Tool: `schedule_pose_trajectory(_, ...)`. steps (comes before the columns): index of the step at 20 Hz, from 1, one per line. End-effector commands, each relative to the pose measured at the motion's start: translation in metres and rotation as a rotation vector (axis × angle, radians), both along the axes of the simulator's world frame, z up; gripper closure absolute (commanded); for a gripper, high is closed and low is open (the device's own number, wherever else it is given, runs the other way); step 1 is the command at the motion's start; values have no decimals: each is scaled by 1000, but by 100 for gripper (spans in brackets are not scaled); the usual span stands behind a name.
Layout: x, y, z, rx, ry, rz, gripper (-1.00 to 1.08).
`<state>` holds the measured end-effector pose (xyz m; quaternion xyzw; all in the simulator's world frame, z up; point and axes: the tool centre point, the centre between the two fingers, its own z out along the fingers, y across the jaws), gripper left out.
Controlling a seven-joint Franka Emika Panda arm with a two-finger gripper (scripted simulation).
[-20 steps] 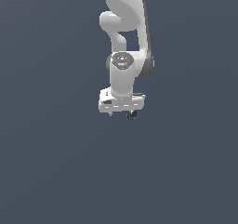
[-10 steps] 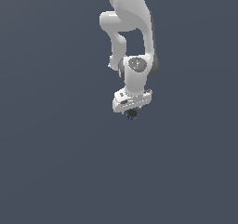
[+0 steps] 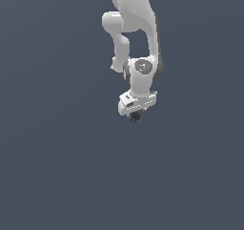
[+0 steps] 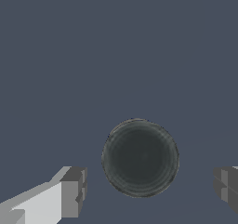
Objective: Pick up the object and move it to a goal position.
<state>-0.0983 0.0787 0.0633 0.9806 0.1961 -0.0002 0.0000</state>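
So here we've got the object (image 4: pixel 140 157) sitting right between the fingers (image 4: pixel 73 192) of the gripper (image 4: pixel 148 190), seen from straight above in the wrist view. There's bare floor on both sides of it, so the jaws are spread wide and nothing is touching it. All we get from up there is the round dark grey-black top.

The exterior view gives us the other half of the story: the white arm (image 3: pixel 136 38) reaches down and the gripper (image 3: pixel 135 118) hangs low over the flat grey floor (image 3: pixel 57 167), with the object (image 3: pixel 133 119) just a dark speck with a hint of blue tucked under the hand. Too small there for us to tell the jaw gap, or whether the can is on the floor.
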Motion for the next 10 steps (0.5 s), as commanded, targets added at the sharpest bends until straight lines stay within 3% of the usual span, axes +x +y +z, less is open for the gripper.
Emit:
schedule_pose_trajectory(1,0,0,-4,0,0,1,-92)
schedule_pose_trajectory(10,-2,1,-40,0,0,4,-92)
